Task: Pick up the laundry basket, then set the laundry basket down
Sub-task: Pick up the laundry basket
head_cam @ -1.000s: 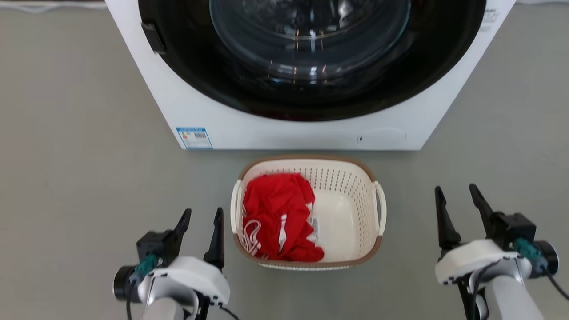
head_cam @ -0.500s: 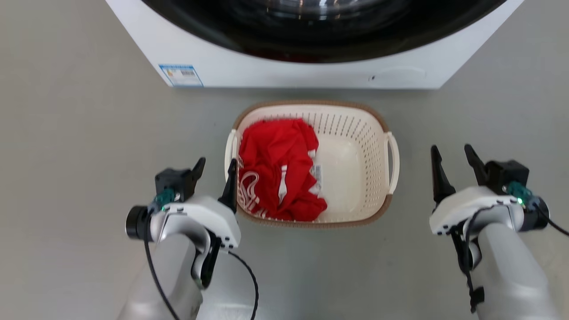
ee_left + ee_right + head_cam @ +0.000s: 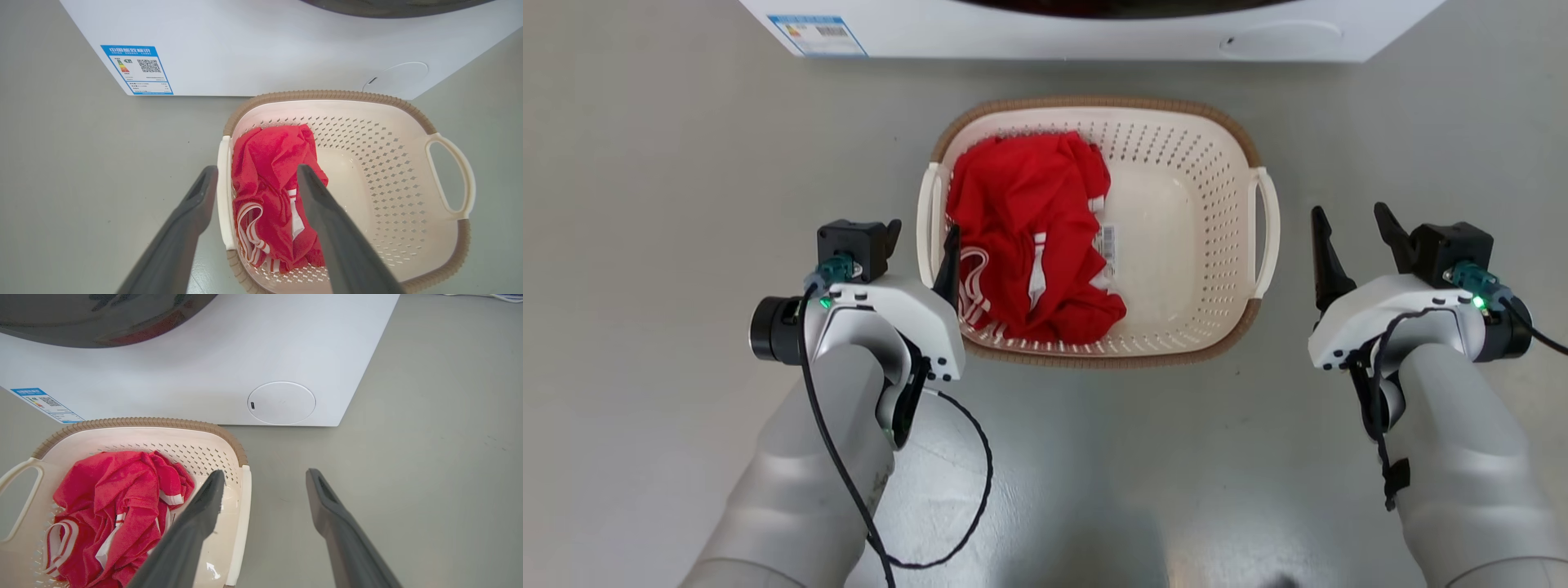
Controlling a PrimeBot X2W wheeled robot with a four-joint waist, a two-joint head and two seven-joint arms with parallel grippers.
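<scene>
The cream-white perforated laundry basket (image 3: 1094,104) with its brown rim stands on the grey floor before the washing machine, a red garment (image 3: 1029,237) in its left half. My left gripper (image 3: 921,238) is open at the basket's left loop handle (image 3: 925,220). In the left wrist view that handle (image 3: 224,196) lies between the two fingers of the left gripper (image 3: 257,168), one finger over the garment. My right gripper (image 3: 1349,214) is open just right of the right handle (image 3: 1270,229). In the right wrist view that handle (image 3: 241,522) shows between the fingertips, nearer the left one.
The white washing machine (image 3: 1094,33) stands right behind the basket, a blue label (image 3: 817,34) at its lower left and a round cover (image 3: 281,403) at its lower right. Bare grey floor (image 3: 645,204) spreads on both sides and in front.
The head camera has tilted down, so the picture shifted upward. Both open grippers have come forward alongside the basket's handles; the left one now has a finger over the basket's left edge.
</scene>
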